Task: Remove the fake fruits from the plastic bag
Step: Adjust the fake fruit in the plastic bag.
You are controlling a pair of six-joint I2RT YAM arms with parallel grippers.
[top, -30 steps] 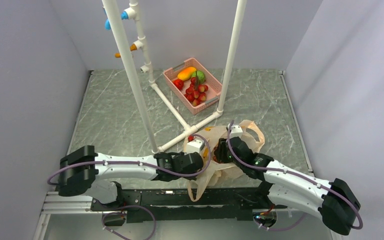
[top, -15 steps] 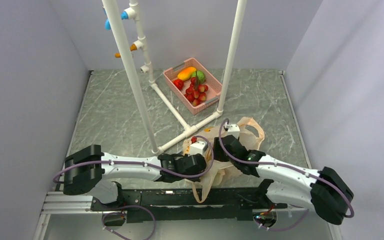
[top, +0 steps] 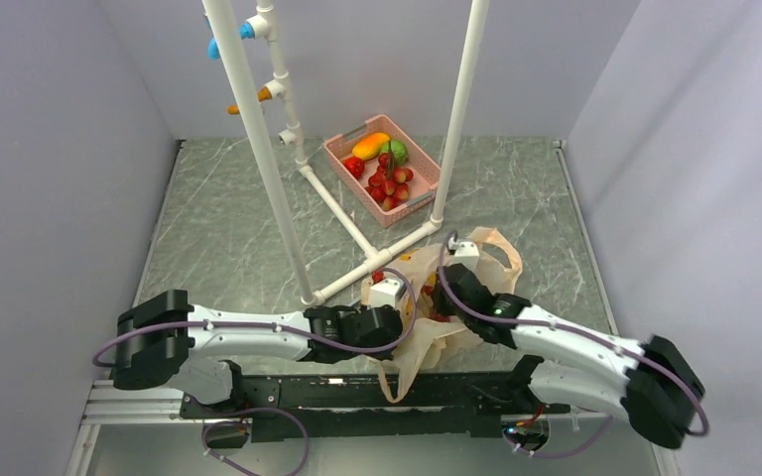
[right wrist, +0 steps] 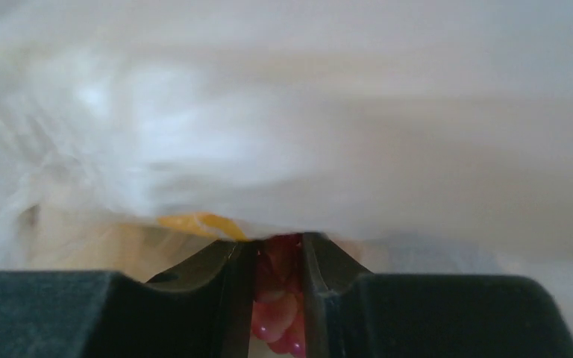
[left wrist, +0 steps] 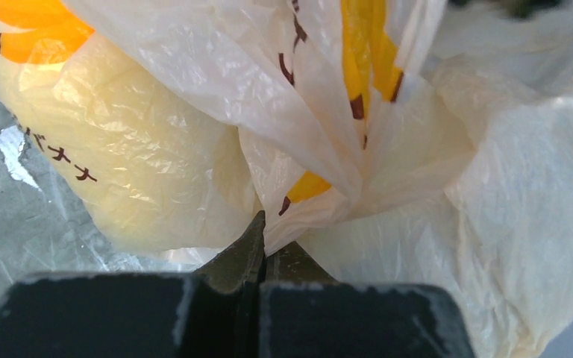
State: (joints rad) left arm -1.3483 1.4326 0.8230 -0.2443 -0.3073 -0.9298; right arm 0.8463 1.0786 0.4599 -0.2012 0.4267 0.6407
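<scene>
Pinching its film, the left gripper [left wrist: 262, 240] is closed on the bag [left wrist: 157, 164]; grapes [right wrist: 276, 324] are clamped by the right gripper [right wrist: 272, 252], now moving quickly and judged not yet lifted out.

Peach-beige bag [left wrist: 530, 186], orange marks [left wrist: 307, 186]; red grapes [right wrist: 276, 317]

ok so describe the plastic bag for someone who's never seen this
On the marbled table, find the near foot of the white pipe frame, where the left gripper and right gripper meet. The plastic bag is crumpled there: thin translucent peach film with loop handles, unlike the rigid pink basket behind.
</scene>
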